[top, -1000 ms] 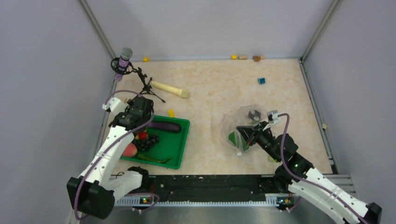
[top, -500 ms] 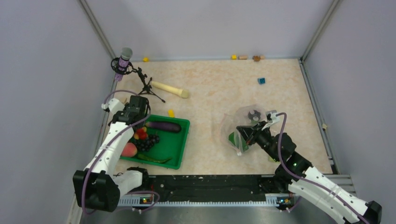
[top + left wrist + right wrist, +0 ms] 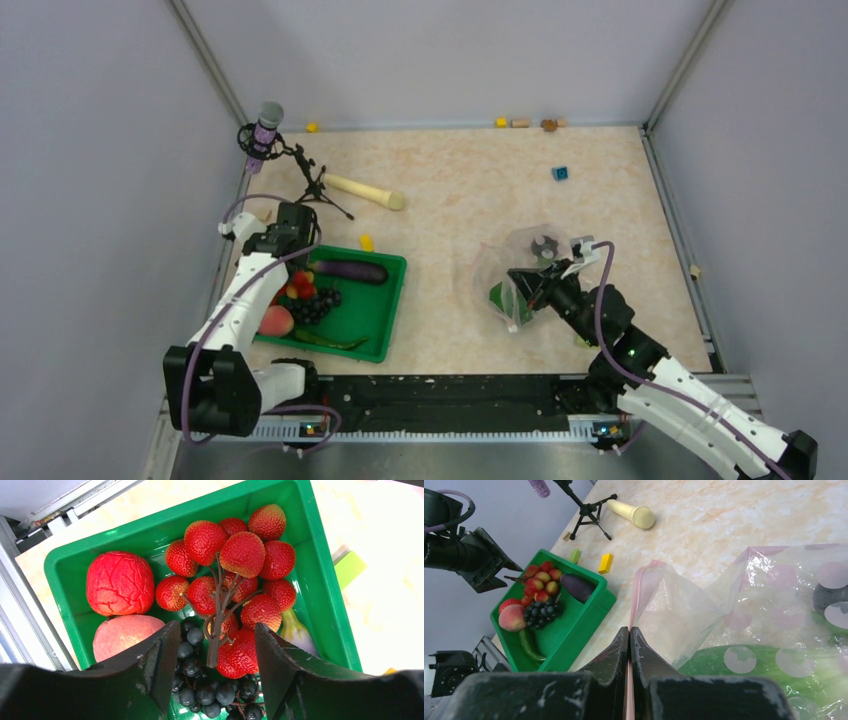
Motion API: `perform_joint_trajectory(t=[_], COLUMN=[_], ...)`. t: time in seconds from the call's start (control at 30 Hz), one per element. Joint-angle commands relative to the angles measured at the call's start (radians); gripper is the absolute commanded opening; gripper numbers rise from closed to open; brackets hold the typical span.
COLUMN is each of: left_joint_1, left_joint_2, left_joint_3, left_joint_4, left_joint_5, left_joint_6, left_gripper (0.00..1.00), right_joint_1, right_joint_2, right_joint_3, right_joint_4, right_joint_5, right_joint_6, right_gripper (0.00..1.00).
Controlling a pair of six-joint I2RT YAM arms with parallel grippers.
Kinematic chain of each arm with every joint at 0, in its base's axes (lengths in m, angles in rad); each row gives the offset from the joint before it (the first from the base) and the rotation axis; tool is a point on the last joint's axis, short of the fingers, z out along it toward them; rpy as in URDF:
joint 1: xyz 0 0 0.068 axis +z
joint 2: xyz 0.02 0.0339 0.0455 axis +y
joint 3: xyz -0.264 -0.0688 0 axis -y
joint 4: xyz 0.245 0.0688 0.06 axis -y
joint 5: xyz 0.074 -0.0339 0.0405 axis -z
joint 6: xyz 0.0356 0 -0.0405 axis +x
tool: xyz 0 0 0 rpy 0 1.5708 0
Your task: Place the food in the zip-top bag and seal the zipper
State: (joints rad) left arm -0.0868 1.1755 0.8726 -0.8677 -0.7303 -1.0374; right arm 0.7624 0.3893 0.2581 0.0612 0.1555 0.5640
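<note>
While the left fingers (image 3: pixel 293 263) hang over the green tray (image 3: pixel 388 300) at the left side of the table (image 3: pixel 470 190), they stand apart with nothing gripped. In the wrist view one finger sits on each side of the brown stem of the strawberries (image 3: pixel 242 552), close against the lowest fruit of the bunch (whether they touch it I cannot tell). The strawberries lie at the left end of the tray. The dark berries (image 3: pixel 200 690) are heaped just below them, and the peach (image 3: pixel 122 635) and a wrinkled red fruit (image 3: pixel 120 582) sit side by side in one corner. The eggplant (image 3: pixel 350 270) lies along the tray's far wall.

The right fingers (image 3: pixel 629 635) are pressed together on the edge of the zip-top bag (image 3: pixel 724 595), with the pale pink zipper (image 3: pixel 639 590) caught between them. The strip runs up from the pinch and curves over the bag's mouth. The bag rests on the table right of centre, well apart from the tray. Through its clear plastic shows the green bok choy (image 3: pixel 749 665), and beside it a dark round object too blurred to name.

A pale yellow rod with a wider head lies beyond the tray, a yellow block (image 3: pixel 367 241) just beside the tray's far edge, and a blue block (image 3: pixel 560 173) farther off to the right.
</note>
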Motion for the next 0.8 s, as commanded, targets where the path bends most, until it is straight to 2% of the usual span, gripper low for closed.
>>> perform_joint_trajectory(t=[0.0,0.23,0.37,0.77], left_joint_1=[0.013,0.026,0.031,0.036], left_joint_2=[0.007,0.007,0.01,0.043], left_joint_3=[-0.007,-0.011,-0.012,-0.018], left_joint_4=[0.018,0.002,0.009,0.035], left_joint_5=[-0.005,-0.021,-0.02,-0.002], left_joint_6=[-0.004,-0.017,-0.014,0.004], left_gripper=[0.6,0.57,0.52,0.28], right_joint_1=[-0.006,-0.006,-0.007,-0.006], right_joint_2=[0.003,-0.005,-0.02,-0.016], right_joint_3=[0.044,0.052,0.049,0.047], right_joint_4=[0.035,0.018,0.016,0.02], right_joint_5=[0.019,0.031,0.033,0.031], right_joint_6=[-0.018,-0.024,-0.027,-0.026], right_gripper=[0.0,0.0,0.0,0.0])
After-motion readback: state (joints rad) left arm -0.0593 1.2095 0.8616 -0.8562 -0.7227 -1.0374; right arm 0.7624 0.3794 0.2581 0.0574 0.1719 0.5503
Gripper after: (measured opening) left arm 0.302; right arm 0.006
